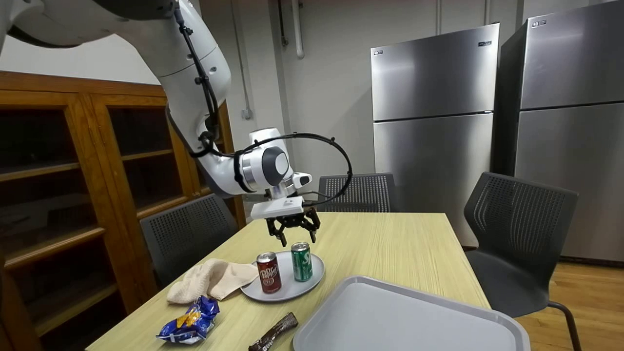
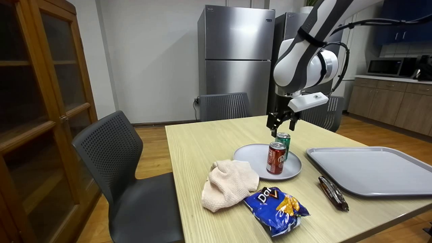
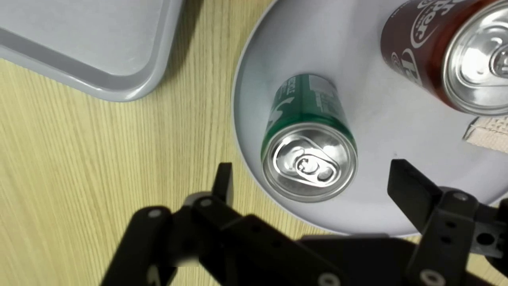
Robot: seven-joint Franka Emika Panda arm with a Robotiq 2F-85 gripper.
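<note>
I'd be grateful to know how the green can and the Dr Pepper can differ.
The Dr Pepper can is dark red, unlike the green can. The green can stands just below the open gripper; the Dr Pepper can is farther from it. The green can is nearer the tray, the Dr Pepper can nearer the cloth. Both stand upright on the plate and have silver tops.

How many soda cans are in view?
2. Both stand upright on the gray plate: the green can, nearest the open gripper, and the red can, closer to the towel.
</note>
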